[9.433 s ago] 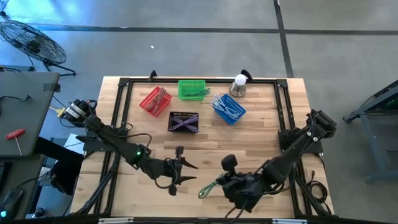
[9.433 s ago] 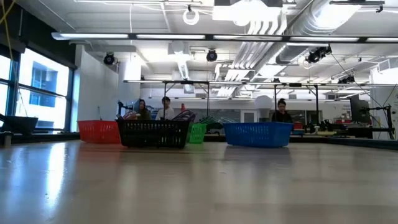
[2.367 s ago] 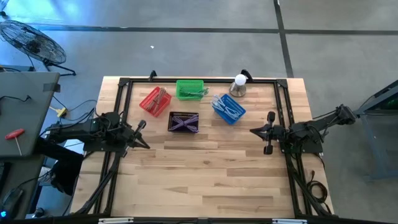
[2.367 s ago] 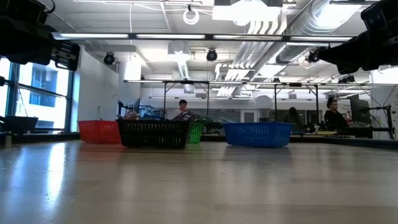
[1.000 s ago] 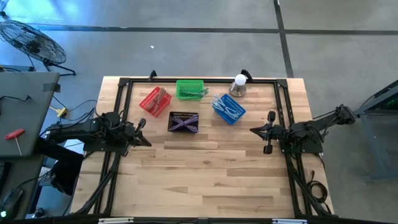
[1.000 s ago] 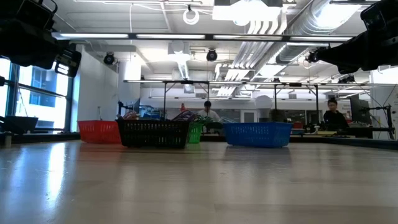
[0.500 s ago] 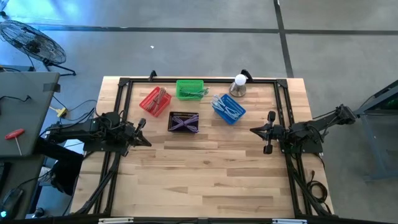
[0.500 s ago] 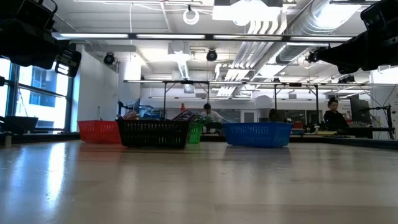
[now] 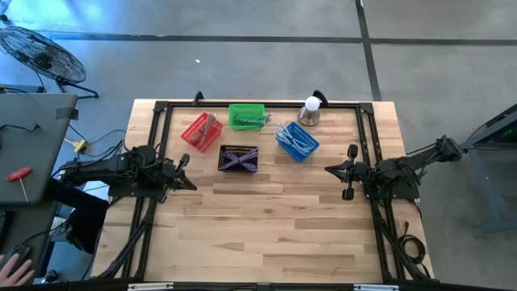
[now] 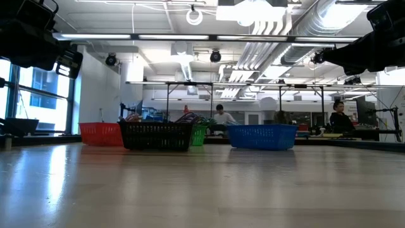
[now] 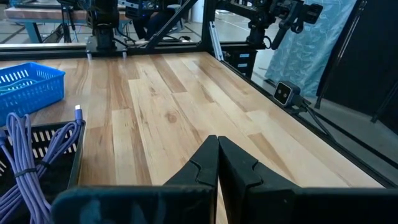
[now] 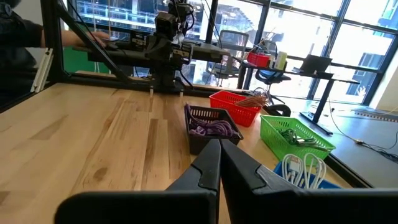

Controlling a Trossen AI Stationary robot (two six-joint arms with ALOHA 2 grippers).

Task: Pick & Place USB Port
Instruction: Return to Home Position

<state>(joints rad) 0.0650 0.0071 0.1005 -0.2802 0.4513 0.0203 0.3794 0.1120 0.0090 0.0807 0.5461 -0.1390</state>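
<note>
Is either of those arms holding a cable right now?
No, the left gripper and the right gripper each show their fingers pressed together with nothing between them.

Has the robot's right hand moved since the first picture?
Yes. The right hand has pulled back from the table's front edge to its right side, now roughly level with the black bin.

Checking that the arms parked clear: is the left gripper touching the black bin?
Apart. The high view shows a strip of bare wooden table between the left gripper and the black bin, which holds the violet cable.
</note>
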